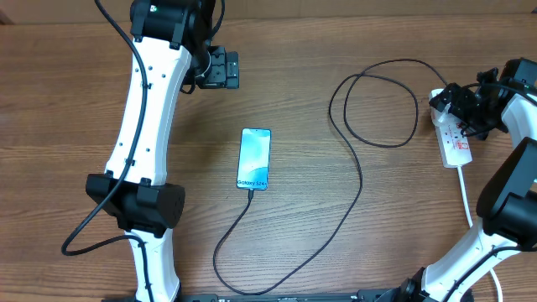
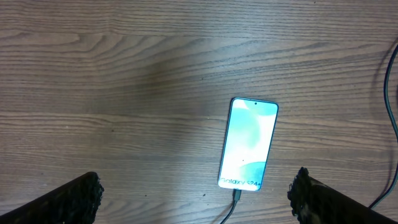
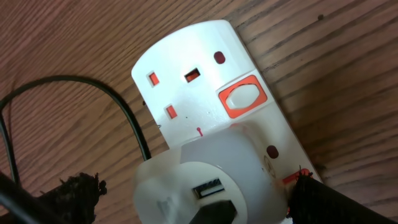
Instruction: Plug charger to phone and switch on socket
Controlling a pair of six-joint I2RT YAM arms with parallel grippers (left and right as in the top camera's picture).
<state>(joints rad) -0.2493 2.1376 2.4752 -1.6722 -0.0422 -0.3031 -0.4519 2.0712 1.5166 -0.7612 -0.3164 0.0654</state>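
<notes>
The phone point(image 1: 254, 158) lies flat, screen lit, with the charger point(image 1: 352, 197) meeting its lower edge. The left gripper point(image 2: 196, 186) hangs above it, fingers spread wide. The right gripper point(image 3: 194, 186) straddles the socket point(image 3: 205, 93) (white adapter point(image 3: 186, 177) fitted), fingers apart.

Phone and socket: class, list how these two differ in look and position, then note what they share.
The phone is slim and dark-framed with a lit blue-teal screen; the socket is white with red switch marks. The phone lies centrally; the socket lies far right. The phone meets only the thin black charger; the socket also trails a white cord. Both lie flat on the wooden table.
</notes>
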